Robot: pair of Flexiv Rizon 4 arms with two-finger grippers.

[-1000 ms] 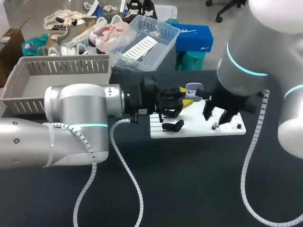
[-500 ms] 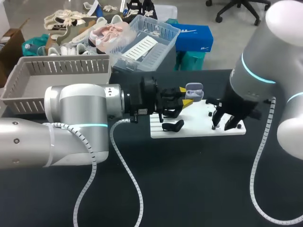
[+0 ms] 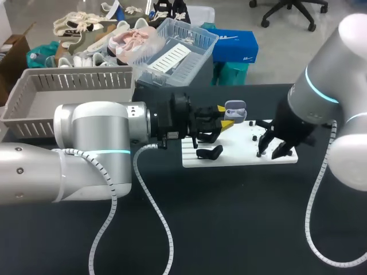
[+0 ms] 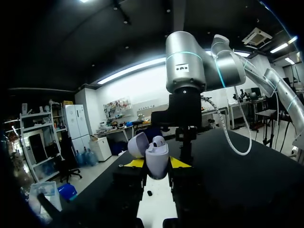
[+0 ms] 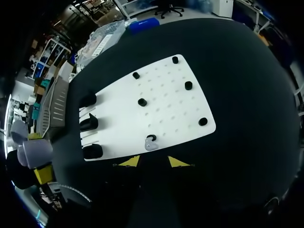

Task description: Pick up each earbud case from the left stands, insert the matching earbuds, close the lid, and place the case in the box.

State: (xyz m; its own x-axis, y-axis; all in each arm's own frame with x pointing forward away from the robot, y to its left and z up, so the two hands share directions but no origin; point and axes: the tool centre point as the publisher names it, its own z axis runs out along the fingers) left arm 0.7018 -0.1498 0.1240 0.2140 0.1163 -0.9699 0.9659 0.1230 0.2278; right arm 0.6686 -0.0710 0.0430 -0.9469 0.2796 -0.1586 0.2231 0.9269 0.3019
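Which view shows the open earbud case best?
Left wrist view: the earbud case is close and central, lid open, held in the left claw. The head view shows it small; the right wrist view, far off beside the white board.

The lilac-grey case (image 4: pixel 156 154) stands upright with its lid open, clamped in the left hand (image 4: pixel 157 164) over the white board's (image 5: pixel 166 104) far edge, one earbud (image 4: pixel 158 140) seated inside. A second earbud (image 5: pixel 150 143) lies by the board's near edge.
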